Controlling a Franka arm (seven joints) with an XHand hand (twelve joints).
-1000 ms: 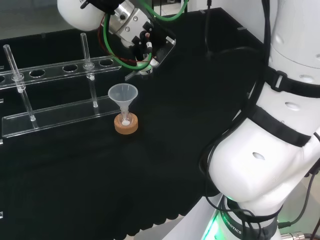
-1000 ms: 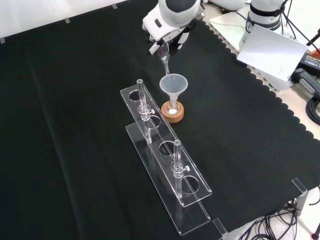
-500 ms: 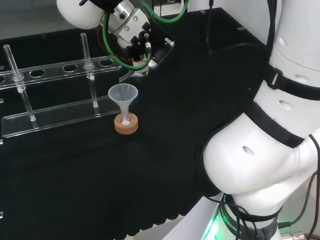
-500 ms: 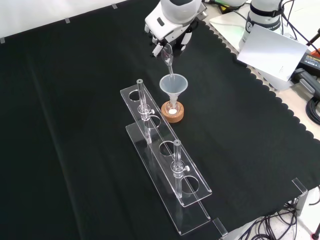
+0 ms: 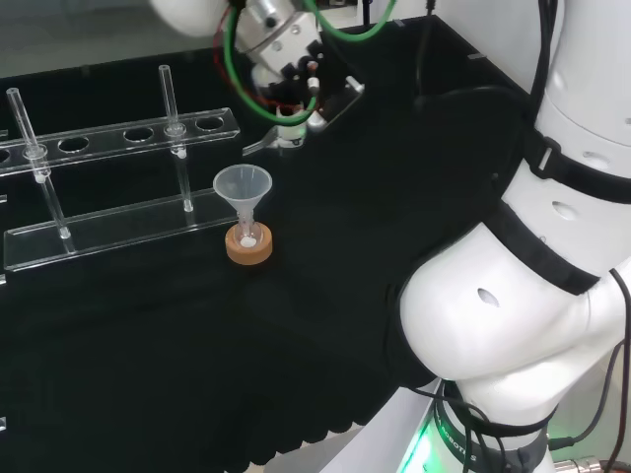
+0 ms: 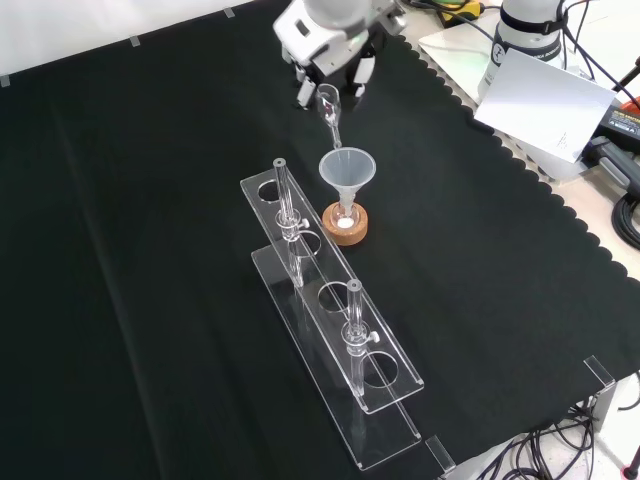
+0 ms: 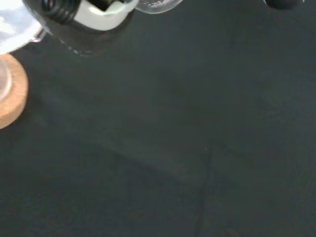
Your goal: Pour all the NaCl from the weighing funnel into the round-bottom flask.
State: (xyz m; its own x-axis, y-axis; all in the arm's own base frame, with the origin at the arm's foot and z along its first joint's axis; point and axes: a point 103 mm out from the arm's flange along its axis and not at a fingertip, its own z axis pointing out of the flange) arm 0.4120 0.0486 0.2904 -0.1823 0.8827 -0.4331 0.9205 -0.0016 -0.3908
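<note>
The hand [image 6: 335,62] hangs above the bench with its fingers closed around the wide end of the weighing funnel [image 6: 329,110], whose thin stem slopes down toward the clear funnel [image 6: 347,172]. That funnel stands in the round-bottom flask [image 6: 346,215] on a cork ring [image 6: 345,228]. I judge the weighing funnel is light, stiff, smooth and easy to break, so I grip it at the wide end. The black cloth [image 6: 150,250] is soft; the clear rack [image 6: 330,330] stands just beside
</note>
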